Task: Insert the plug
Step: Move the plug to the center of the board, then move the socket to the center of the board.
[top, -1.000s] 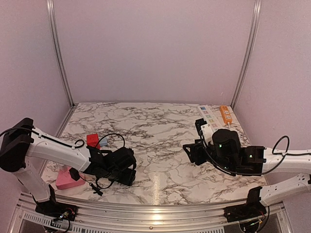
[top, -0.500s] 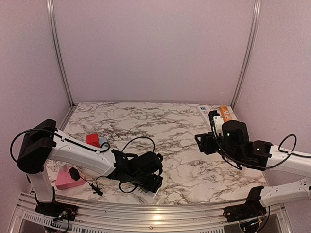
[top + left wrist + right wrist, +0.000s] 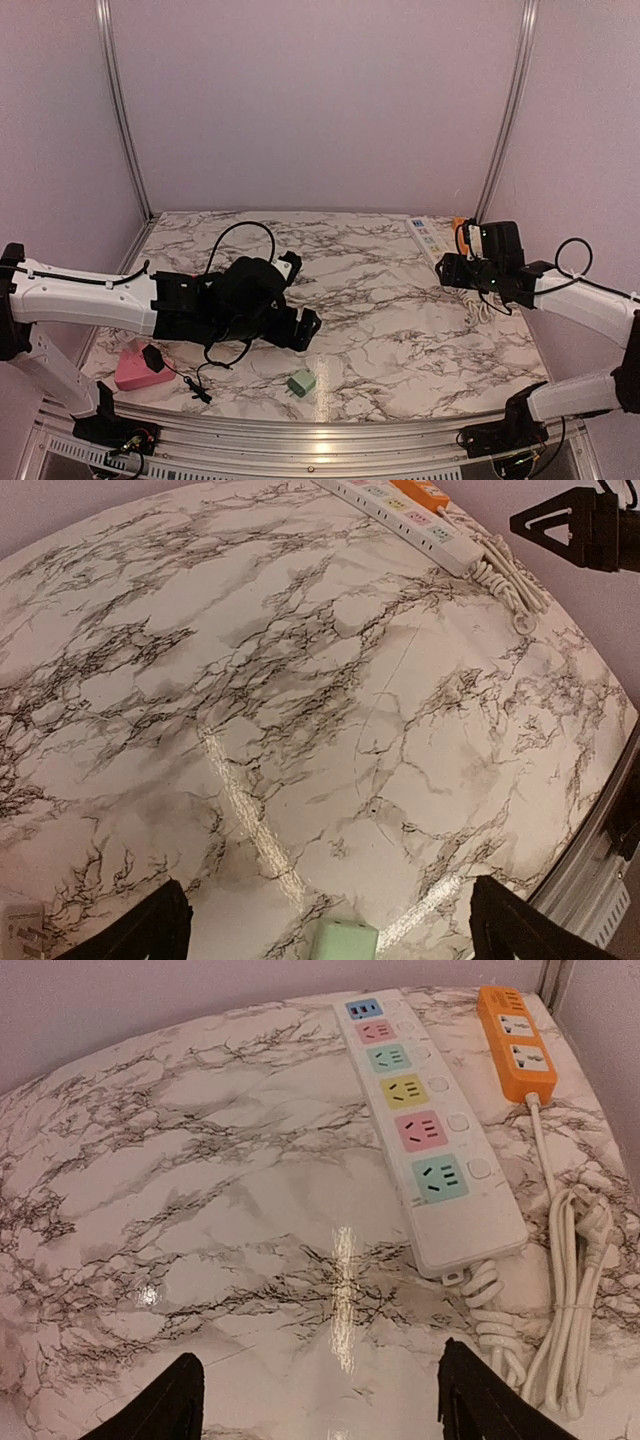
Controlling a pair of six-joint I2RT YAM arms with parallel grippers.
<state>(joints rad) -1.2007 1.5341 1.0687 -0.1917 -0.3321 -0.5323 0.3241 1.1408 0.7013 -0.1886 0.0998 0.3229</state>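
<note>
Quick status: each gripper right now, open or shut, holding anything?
Left gripper: open, empty; the green plug lies loose on the table near it.
Right gripper: open, empty, facing the white power strip.

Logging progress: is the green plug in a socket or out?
Out. The green plug lies on the table, far from the white power strip, whose sockets show empty.
</note>
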